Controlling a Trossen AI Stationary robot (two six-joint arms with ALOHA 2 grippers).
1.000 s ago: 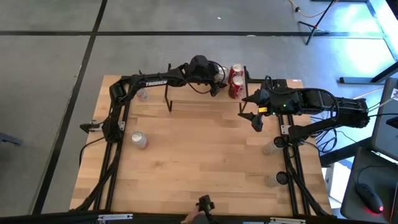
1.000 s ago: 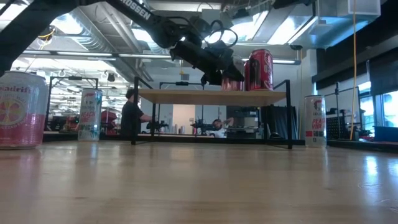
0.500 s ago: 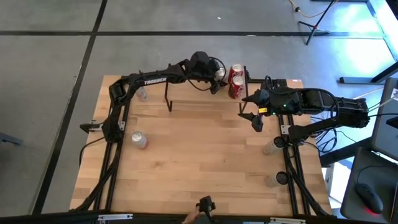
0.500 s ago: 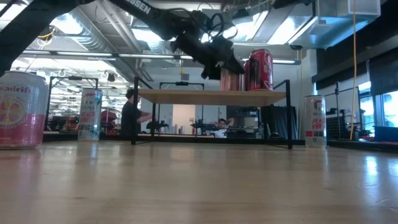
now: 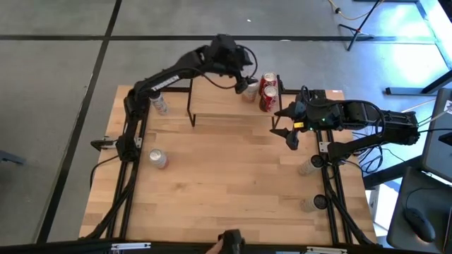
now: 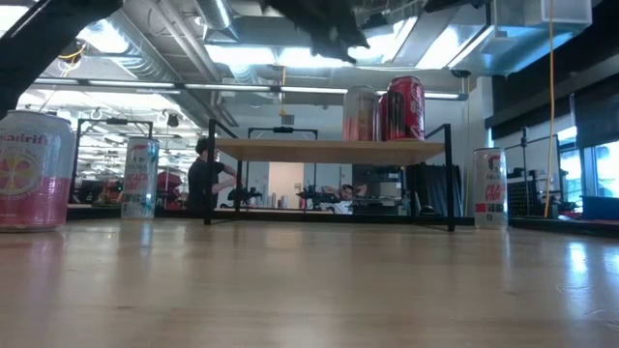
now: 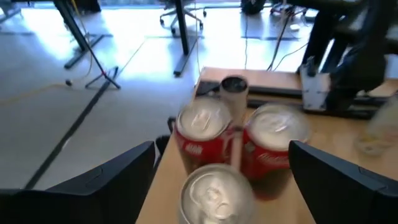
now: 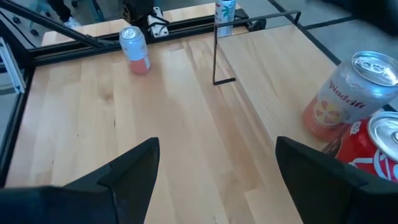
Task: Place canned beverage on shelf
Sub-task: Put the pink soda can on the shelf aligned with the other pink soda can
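Note:
The shelf (image 6: 329, 150) stands at the table's far side on thin black legs. At its right end a pink-and-silver can (image 5: 248, 90) (image 6: 360, 114) (image 7: 216, 196) and two red cans (image 5: 268, 90) (image 6: 404, 108) stand upright on their bases. My left gripper (image 5: 242, 73) (image 6: 334, 34) (image 7: 222, 149) hangs open above the pink can, clear of it. My right gripper (image 5: 288, 132) (image 8: 217, 142) is open and holds nothing. It hovers over the table near the shelf's right legs.
Loose cans stand on the table: two on the left (image 5: 158, 159) (image 5: 161, 104) and three on the right (image 5: 307, 167) (image 5: 311, 203). The shelf's black legs (image 5: 191, 109) rise from the table. Bare wood (image 5: 226, 183) lies toward the near edge.
My left gripper has risen from beside the pink-and-silver can to well above the shelf and drawn a little toward the far edge. The can stays upright on the shelf beside the red cans.

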